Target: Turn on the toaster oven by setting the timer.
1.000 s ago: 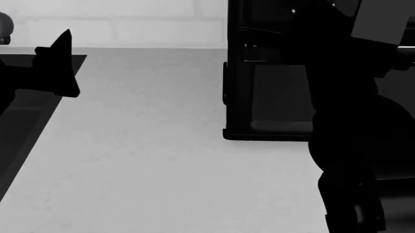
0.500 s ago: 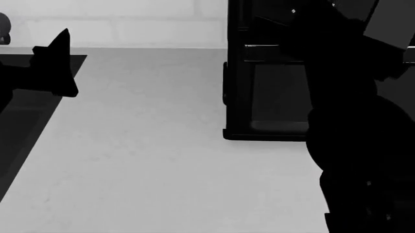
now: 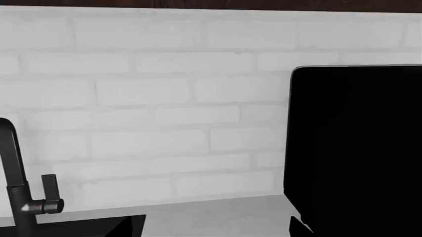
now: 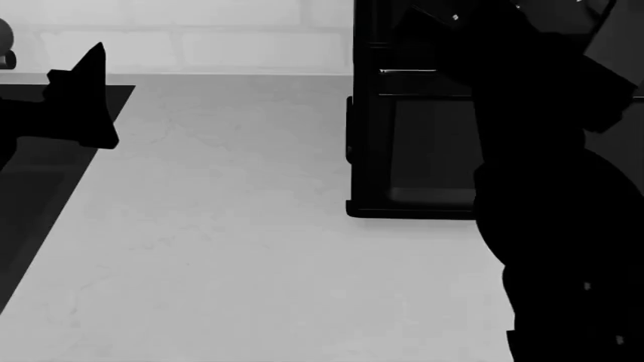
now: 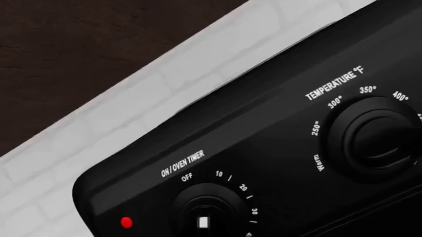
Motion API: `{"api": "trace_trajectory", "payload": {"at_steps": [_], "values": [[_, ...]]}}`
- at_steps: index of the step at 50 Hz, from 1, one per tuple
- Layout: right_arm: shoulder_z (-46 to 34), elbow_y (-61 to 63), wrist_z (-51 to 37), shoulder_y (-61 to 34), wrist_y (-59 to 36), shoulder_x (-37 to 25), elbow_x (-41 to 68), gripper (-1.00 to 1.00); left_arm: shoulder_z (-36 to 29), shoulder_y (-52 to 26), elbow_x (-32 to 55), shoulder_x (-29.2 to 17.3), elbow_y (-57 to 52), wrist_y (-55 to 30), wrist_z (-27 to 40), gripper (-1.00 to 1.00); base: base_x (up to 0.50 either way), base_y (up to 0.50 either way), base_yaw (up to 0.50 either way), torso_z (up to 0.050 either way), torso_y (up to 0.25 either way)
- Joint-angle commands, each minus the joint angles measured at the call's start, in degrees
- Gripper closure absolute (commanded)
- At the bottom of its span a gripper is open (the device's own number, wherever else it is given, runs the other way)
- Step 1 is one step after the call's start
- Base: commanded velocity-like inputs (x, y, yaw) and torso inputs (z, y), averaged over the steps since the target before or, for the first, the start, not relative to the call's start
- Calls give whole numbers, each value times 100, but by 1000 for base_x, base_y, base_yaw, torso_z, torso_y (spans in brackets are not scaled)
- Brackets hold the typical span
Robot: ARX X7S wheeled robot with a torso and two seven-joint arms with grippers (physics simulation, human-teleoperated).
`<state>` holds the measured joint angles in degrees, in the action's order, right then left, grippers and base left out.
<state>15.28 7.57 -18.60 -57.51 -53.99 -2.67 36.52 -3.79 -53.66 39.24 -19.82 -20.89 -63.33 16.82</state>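
The toaster oven [image 4: 423, 151] is a black box at the right of the counter, seen in the head view. Its side also shows in the left wrist view [image 3: 356, 148]. The right wrist view is close on its control strip [image 5: 277, 148]. The timer [image 5: 205, 213], labelled ON / OVEN TIMER, is cut by the frame edge and carries a white mark. A red dot [image 5: 126, 222] sits beside it. My right arm [image 4: 544, 166] is a black mass in front of the oven; its gripper is lost in it. My left gripper [image 4: 86, 98] hovers at the far left, over the sink edge.
A temperature dial [image 5: 376, 140] sits further along the control strip. A dark sink [image 4: 41, 188] lies at the left, with a black faucet [image 3: 17, 187] at its back. A white brick wall [image 3: 165, 113] runs behind the grey counter [image 4: 231, 249].
My right arm's upper part has tilted down to the right against the oven front. My left gripper has drifted slightly up and left.
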Motion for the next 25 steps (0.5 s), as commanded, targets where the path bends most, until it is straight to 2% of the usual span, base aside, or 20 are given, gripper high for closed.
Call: {"api": "trace_trajectory", "payload": {"at_steps": [1, 25], "values": [[583, -253, -185, -438, 274, 41, -15, 100, 9, 4, 37, -27, -29, -9, 29, -100, 23, -4, 7, 0, 0], [888, -467, -581, -373, 637, 115, 838, 100, 28, 1, 114, -65, -63, -27, 90, -100, 22, -3, 6, 3, 0]]}}
